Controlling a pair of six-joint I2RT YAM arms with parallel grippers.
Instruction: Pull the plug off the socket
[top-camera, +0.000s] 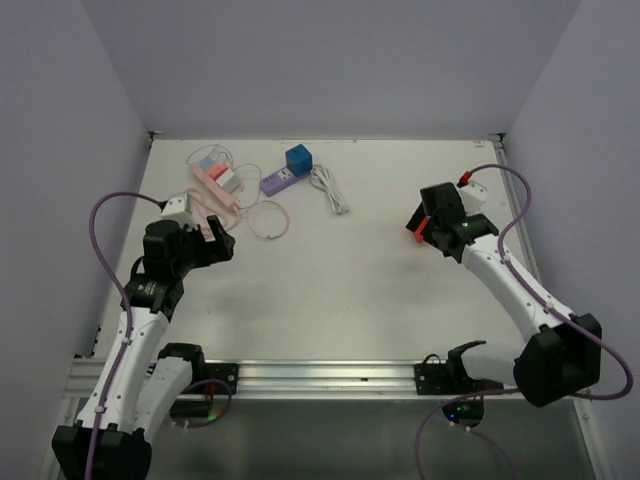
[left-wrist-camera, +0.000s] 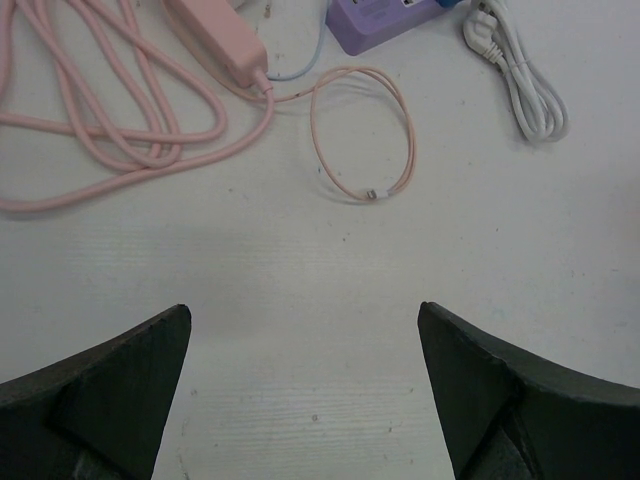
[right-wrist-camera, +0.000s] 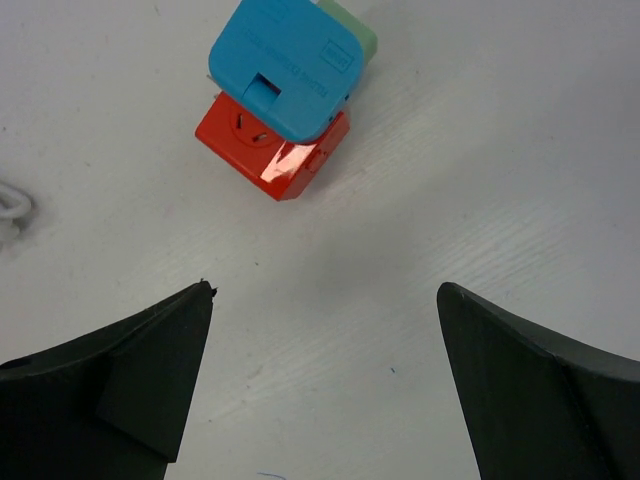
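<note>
White arm links (top-camera: 510, 280), black joints (top-camera: 160, 250), looping purple cables (top-camera: 95, 222), black wedge-shaped gripper fingers (left-wrist-camera: 100, 390).

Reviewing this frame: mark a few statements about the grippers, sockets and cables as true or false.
1. The left gripper and the right gripper are both open and empty. True.
2. A blue plug block sits on the red socket cube. True.
3. The left gripper is clamped on the pink power strip. False: its jaws are open, short of the strip.
4. The white cable is plugged into the red socket cube. False: it lies bundled beside the purple power strip.
5. The thin pink cable lies in a loop. True.
</note>
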